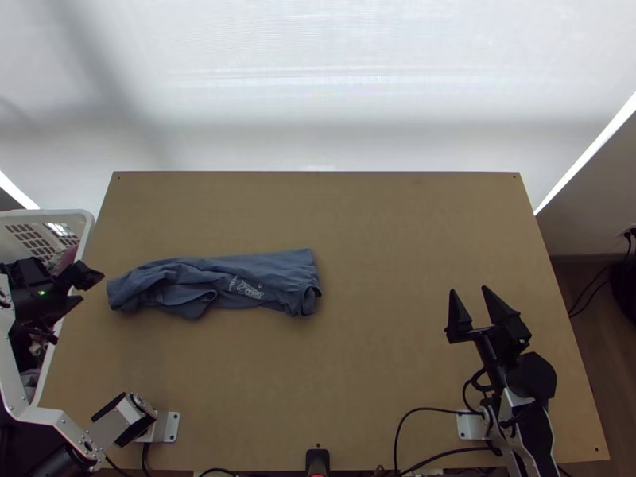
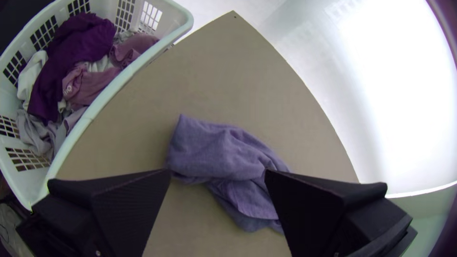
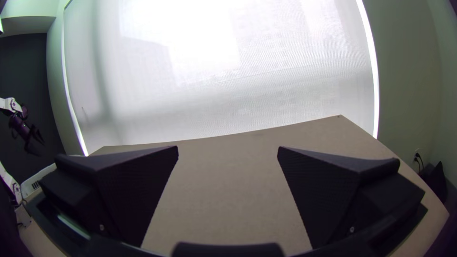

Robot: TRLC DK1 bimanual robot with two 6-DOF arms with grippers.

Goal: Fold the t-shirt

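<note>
Tools: two, one per arm. The left tool [image 1: 91,288] is at the top view's left, its body over the basket and its two fingertips just past the rim. These black fingers [image 2: 126,207] stand wide apart with nothing clasped; the tool is released. The right tool [image 1: 468,289] is over the right part of the bench, also released, its two fingers [image 3: 333,190] parted and only bare bench surface seen between them in its wrist view.

Garment for folding: one blue t-shirt [image 1: 238,278], on the left half of the bench. It lies in one long, narrow, rumpled strip running across the top view, with loose creases and overlapping layers; the number of layers cannot be told. One end is near the left tool; the other, with a straighter edge, reaches about the middle of the bench. One pale print [image 1: 248,290] faces up near that straighter end.

Basket: one, white plastic with slotted walls, beside the bench's left edge [image 2: 183,28]. It contains at least four pieces of cloth by colour: a deep purple one [image 2: 78,45], a mauve one [image 2: 78,88], a white one [image 2: 28,76] and a greyish one [image 2: 35,131]. An exact total cannot be told.

Bench: one, wooden [image 1: 381,366]. Two white mounting plates sit near its near edge, one at the left [image 1: 171,427] and one at the right [image 1: 469,426]. Black cables [image 1: 405,417] run along that edge. Beyond the far edge hangs one pale screen [image 1: 318,95].
</note>
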